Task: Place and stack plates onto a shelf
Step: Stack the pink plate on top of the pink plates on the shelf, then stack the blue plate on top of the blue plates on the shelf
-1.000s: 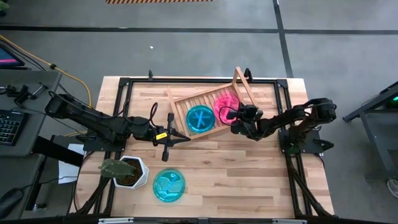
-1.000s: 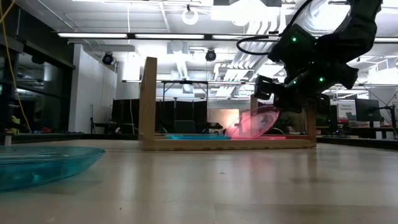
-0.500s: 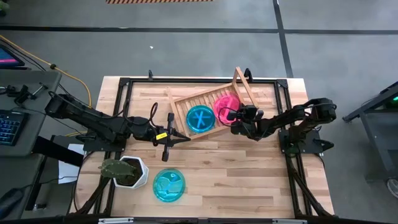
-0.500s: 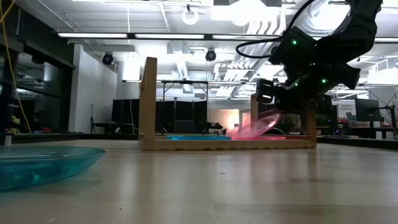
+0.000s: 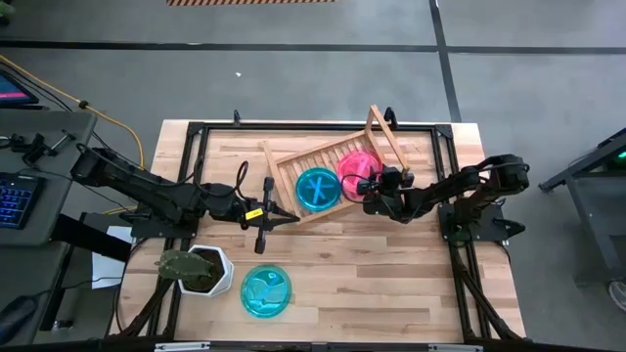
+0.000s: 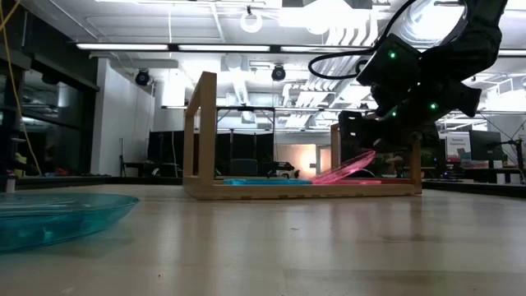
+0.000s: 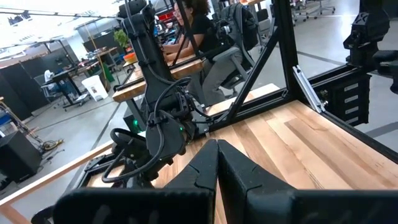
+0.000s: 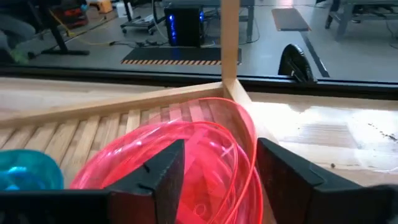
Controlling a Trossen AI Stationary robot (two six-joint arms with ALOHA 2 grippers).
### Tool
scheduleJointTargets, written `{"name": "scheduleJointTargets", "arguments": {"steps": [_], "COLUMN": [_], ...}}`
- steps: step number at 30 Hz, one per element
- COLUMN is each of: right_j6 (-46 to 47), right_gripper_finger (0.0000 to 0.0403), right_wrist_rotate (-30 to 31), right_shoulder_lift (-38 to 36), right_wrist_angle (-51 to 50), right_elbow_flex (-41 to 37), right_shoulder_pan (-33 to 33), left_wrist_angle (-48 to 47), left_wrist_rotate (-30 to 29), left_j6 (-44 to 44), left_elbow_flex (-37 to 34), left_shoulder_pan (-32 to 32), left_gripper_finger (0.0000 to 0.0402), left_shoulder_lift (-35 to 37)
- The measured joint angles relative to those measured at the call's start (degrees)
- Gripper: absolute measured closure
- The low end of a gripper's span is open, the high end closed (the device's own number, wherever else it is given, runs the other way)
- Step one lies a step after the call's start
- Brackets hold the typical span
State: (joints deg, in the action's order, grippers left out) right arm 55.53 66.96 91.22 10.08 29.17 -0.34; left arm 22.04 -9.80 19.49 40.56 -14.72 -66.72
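The pink plate (image 8: pixel 186 165), judged light, stiff and slippery, is best pinched at its rim between the right gripper (image 8: pixel 214 180)'s spread fingers.

Around my table (image 5: pixel 391 284) I see grey concrete floor (image 5: pixel 293 78), a keyboard desk (image 5: pixel 29 156) at left, and bright ceiling lights (image 6: pixel 164 47) overhead

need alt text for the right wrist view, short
Pink plates lie tilted in the corner of a slatted wooden shelf, seen between the right gripper's open dark fingers. A teal plate sits beside them on the slats.
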Motion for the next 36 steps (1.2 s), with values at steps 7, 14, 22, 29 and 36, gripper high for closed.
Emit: {"name": "scheduleJointTargets", "arguments": {"steps": [7,14,22,29,36], "right_j6": [0.2,1.2,2.9,0.6,-9.0], "right_gripper_finger": [0.0217,0.0217,0.0217,0.0217,0.0218], "right_wrist_rotate": [-6.3,-8.8,-11.1,-14.2,-17.6], "right_shoulder_lift": [0.0,0.0,0.0,-2.6,-12.3], "right_wrist_angle": [-0.2,-2.5,-4.5,-5.0,-5.0], "right_elbow_flex": [0.0,0.0,0.0,0.0,0.0], "right_shoulder_pan": [0.2,0.5,0.5,1.8,8.3], "left_wrist_angle": [0.0,-0.2,-0.5,-0.5,-0.7], "left_wrist_rotate": [0.0,0.0,0.0,0.0,0.0], "left_j6": [0.0,0.0,0.0,0.0,0.0], "left_elbow_flex": [0.0,0.0,0.0,0.0,0.0], "left_shoulder_pan": [0.0,0.0,0.0,0.0,0.1], "left_gripper_finger": [0.0401,0.0401,0.0402,0.0401,0.0402], "left_shoulder_lift": [0.0,0.0,0.0,0.0,0.0]}}
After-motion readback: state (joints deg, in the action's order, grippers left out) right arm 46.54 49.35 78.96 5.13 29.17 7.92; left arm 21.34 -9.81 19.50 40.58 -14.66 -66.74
